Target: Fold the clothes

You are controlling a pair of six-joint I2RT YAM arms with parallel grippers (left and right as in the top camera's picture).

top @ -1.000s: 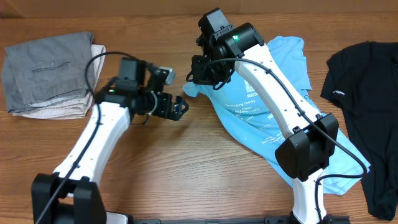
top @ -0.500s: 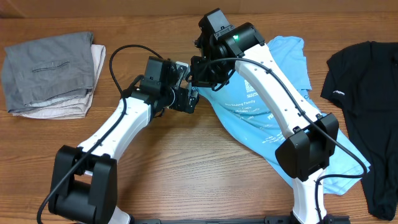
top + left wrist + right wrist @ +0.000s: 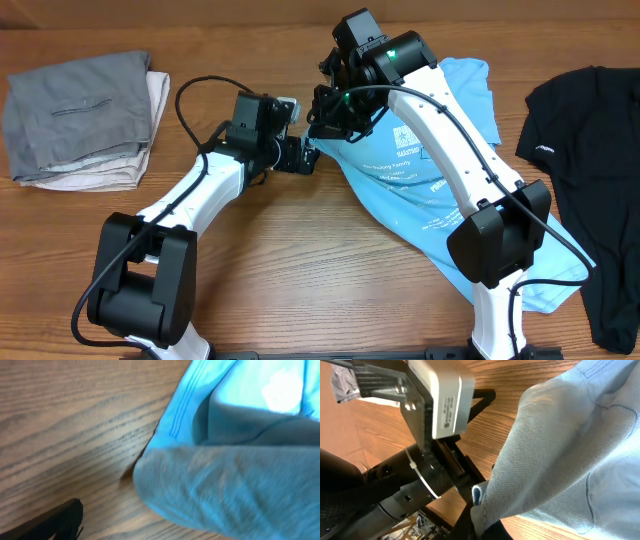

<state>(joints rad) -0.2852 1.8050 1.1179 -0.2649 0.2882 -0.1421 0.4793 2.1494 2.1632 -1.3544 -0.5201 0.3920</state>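
We judge this to be the opening step of the fold: getting two holds on one edge of the T-shirt point(image 3: 430, 190) so that it can be lifted and spread flat. Our right pincer point(image 3: 322, 130) is clamped on a bunched bit of the light blue cloth, sleeve or corner, we cannot tell which, and holds it raised off the table point(image 3: 300, 260). From that grip the rest of the shirt trails away behind the pincer, lying crumpled and aslant on the wood with its white print upward. Our left pincer point(image 3: 308, 158) stands just beside the right one and a little lower, jaws wide apart with nothing between them. In its wrist view the hanging cloth fills the space right ahead, a stitched hem point(image 3: 175, 420) runs just above that roll, and only one dark fingertip point(image 3: 55, 520) shows at the lower edge. The next move, as we see it, calls for easing the left pincer forward until the hem sits between its jaws, then closing on the edge itself, not on the thick bundle. It should do so without knocking the right pincer, which is very near. The folded grey pile point(image 3: 80, 118) lies well off behind the left pincer and the black garment point(image 3: 590, 180) well beyond the right arm; neither needs touching.
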